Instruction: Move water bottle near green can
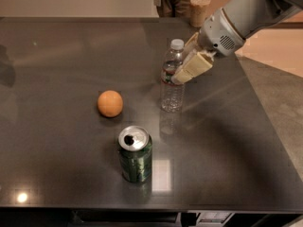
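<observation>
End effector point(183, 74) against bottle point(171, 96) label, can't tell if clamped. Can point(135, 158) front-left of bottle, apart.

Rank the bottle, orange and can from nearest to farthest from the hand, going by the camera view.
1. Bottle: centre-right, with the hand right against its label.
2. Orange: left of the bottle.
3. Can: toward the table's front edge.
</observation>
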Available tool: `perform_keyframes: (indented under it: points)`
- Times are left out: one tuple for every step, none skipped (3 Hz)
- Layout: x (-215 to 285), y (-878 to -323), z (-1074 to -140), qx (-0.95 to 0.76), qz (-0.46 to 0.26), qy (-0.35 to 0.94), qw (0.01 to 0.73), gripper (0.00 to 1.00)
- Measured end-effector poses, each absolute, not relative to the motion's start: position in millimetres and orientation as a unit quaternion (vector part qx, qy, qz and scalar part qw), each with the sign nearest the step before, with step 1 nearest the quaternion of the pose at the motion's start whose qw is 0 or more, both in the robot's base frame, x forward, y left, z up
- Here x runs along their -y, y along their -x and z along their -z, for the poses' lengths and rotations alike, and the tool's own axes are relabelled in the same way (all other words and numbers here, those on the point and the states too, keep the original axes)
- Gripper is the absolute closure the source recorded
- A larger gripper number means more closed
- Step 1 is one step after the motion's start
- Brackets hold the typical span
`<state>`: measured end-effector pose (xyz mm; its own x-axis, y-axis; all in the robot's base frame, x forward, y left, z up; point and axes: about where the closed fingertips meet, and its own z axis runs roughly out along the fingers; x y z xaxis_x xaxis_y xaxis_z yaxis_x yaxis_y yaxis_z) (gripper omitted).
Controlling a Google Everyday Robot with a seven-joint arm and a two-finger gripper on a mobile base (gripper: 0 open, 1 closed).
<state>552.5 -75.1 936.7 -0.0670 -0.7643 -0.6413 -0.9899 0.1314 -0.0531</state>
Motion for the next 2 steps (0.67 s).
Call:
perform_keyframes:
  points:
    - [75.4, -541.3, -944.8, -0.690, -0.215, 0.634, 0.274, 0.67]
    - [74.6, -519.0, -953.4, -0.667, -0.231, 0.653, 0.274, 0.91]
